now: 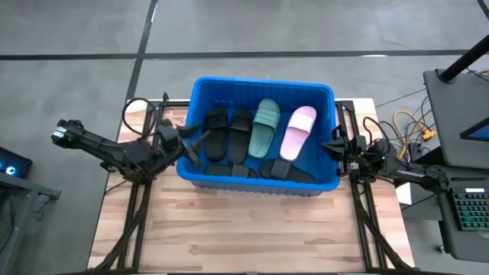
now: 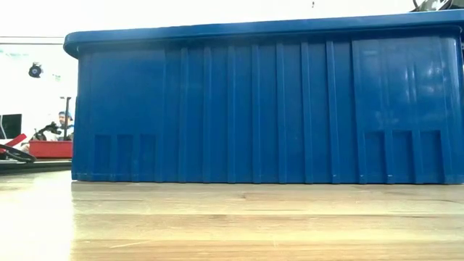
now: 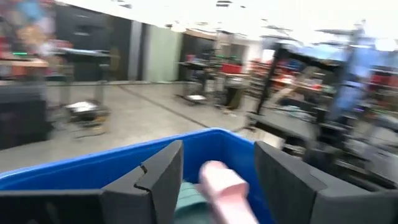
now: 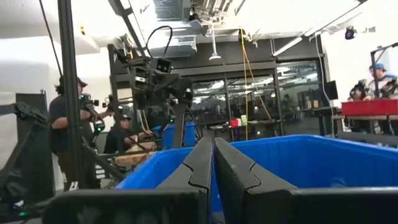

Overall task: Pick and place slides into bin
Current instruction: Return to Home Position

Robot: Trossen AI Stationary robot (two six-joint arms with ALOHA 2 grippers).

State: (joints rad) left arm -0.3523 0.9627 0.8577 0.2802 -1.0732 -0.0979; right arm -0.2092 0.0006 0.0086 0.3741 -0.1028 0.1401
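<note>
Foam slides (image 1: 265, 126), black, green and pink, lie inside the big bright blue plastic bin (image 1: 260, 82) on the wooden table (image 1: 229, 237). Left jaws are half open and empty at the bin's left wall. Right jaws are squeezed shut, holding nothing, at its right wall.

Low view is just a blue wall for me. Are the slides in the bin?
Observer: Yes. The high view shows a pink slide, a green slide and black slides lying inside the bin.
Operator: Left arm holding anything?
Observer: No. The left gripper is open and empty, at the bin's left rim.
Operator: Right one?
Observer: The right gripper is shut on nothing, its tips over the bin's right rim.
</note>
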